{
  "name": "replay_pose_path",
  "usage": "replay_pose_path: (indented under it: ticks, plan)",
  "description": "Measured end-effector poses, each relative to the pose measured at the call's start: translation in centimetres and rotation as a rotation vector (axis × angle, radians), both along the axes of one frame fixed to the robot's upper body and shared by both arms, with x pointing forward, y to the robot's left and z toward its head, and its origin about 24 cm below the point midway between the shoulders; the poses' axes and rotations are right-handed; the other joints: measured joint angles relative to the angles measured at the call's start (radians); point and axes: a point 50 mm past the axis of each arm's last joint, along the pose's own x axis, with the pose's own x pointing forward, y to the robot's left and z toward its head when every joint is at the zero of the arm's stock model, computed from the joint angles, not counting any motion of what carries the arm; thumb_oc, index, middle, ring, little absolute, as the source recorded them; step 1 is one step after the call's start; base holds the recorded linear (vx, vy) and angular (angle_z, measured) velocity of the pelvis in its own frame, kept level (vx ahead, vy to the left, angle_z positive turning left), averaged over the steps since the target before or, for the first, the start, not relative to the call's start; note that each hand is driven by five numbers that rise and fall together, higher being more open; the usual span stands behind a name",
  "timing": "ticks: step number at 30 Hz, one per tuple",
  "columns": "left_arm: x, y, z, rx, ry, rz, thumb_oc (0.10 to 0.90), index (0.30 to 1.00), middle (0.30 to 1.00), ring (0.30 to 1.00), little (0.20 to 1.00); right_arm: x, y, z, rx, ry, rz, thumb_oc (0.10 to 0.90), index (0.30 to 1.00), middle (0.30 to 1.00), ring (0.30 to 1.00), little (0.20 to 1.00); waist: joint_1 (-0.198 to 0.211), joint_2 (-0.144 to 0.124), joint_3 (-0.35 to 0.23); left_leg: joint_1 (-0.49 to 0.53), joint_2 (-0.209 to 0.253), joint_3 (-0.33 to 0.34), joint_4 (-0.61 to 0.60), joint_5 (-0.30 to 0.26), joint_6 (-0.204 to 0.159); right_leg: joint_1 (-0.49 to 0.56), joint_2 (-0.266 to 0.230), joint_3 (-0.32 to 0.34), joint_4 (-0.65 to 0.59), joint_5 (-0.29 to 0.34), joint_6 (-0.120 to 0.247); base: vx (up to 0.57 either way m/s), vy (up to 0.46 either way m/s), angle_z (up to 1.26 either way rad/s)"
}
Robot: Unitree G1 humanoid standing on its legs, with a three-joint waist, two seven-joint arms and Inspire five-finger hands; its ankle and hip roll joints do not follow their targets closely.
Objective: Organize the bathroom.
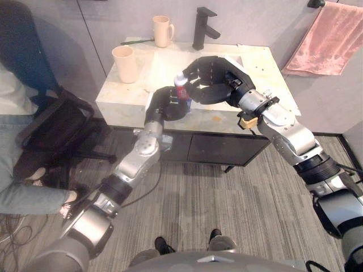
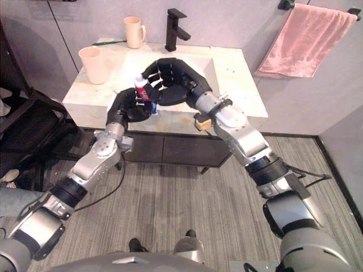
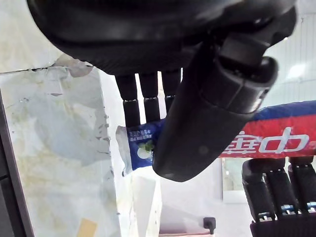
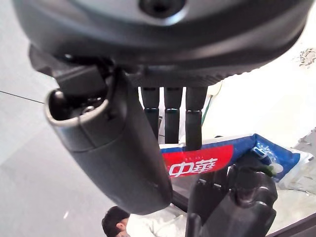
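A red, white and blue toothpaste tube (image 1: 181, 88) stands upright above the front edge of the sink counter (image 1: 261, 62). My left hand (image 1: 167, 105) is shut on its lower end, and the left wrist view shows the thumb (image 3: 207, 108) pressed across the tube (image 3: 276, 143). My right hand (image 1: 218, 79) arches over the tube from the right, nearly closed. Its fingertips (image 4: 173, 123) reach the tube (image 4: 197, 165) and its thumb touches it too. Seen from the right eye, the tube (image 2: 143, 89) sits between the left hand (image 2: 127, 105) and the right hand (image 2: 178, 79).
A beige cup (image 1: 126, 63) stands at the counter's left, and another cup (image 1: 162, 30) with a green toothbrush (image 1: 138, 41) beside it sits at the back. A black faucet (image 1: 202, 27) is behind the basin, a pink towel (image 1: 326, 39) hangs at the right, and a seated person (image 1: 17, 192) and black chair (image 1: 57, 124) are at the left.
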Motion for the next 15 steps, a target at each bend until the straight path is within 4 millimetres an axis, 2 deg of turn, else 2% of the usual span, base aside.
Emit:
replay_pose_path:
  ticks: [8, 11, 12, 13, 15]
  plan:
    - [0.01, -0.02, 0.03, 0.000, -0.001, -0.002, 0.552, 0.528, 0.528, 0.528, 0.528, 0.08, -0.11, -0.06, 0.002, 0.002, -0.013, 0.400, 0.300, 0.300, 0.300, 0.300, 0.000, 0.001, 0.001, 0.000, -0.001, 0.000, 0.000, -0.001, 0.001, 0.000, -0.002, -0.001, 0.002, 0.000, 0.000, 0.00, 0.000, 0.00]
    - [0.02, -0.02, 0.06, 0.000, -0.002, -0.002, 0.590, 0.585, 0.585, 0.585, 0.585, 0.09, -0.12, -0.06, 0.004, 0.001, -0.016, 0.400, 0.300, 0.300, 0.300, 0.300, 0.000, 0.001, 0.001, 0.000, -0.001, 0.000, 0.000, -0.001, 0.002, 0.000, -0.002, -0.001, 0.002, 0.000, 0.000, 0.00, 0.000, 0.00]
    - [0.02, -0.02, 0.06, 0.000, -0.002, -0.002, 0.740, 0.811, 0.811, 0.811, 0.811, 0.10, -0.13, -0.06, 0.004, 0.001, -0.017, 0.400, 0.300, 0.300, 0.300, 0.300, 0.000, 0.001, 0.001, 0.000, -0.001, 0.000, 0.000, -0.001, 0.002, 0.000, -0.002, -0.001, 0.002, 0.000, 0.000, 0.00, 0.000, 0.00]
    - [0.03, -0.01, 0.07, -0.001, -0.002, 0.000, 0.800, 0.900, 0.900, 0.900, 0.900, 0.09, -0.13, -0.08, 0.004, 0.002, -0.017, 0.400, 0.300, 0.300, 0.300, 0.300, 0.000, 0.001, 0.001, 0.000, -0.001, 0.000, 0.000, -0.001, 0.002, 0.000, -0.002, -0.001, 0.002, 0.000, 0.000, 0.00, 0.000, 0.00]
    - [0.08, 0.10, 0.17, -0.002, -0.006, 0.013, 0.800, 0.900, 0.900, 0.900, 0.900, 0.09, -0.16, -0.12, 0.004, 0.002, -0.020, 0.400, 0.300, 0.300, 0.300, 0.300, 0.000, 0.001, 0.001, 0.000, -0.001, 0.000, 0.000, -0.001, 0.002, 0.000, -0.002, -0.001, 0.002, 0.000, 0.000, 0.00, 0.000, 0.00]
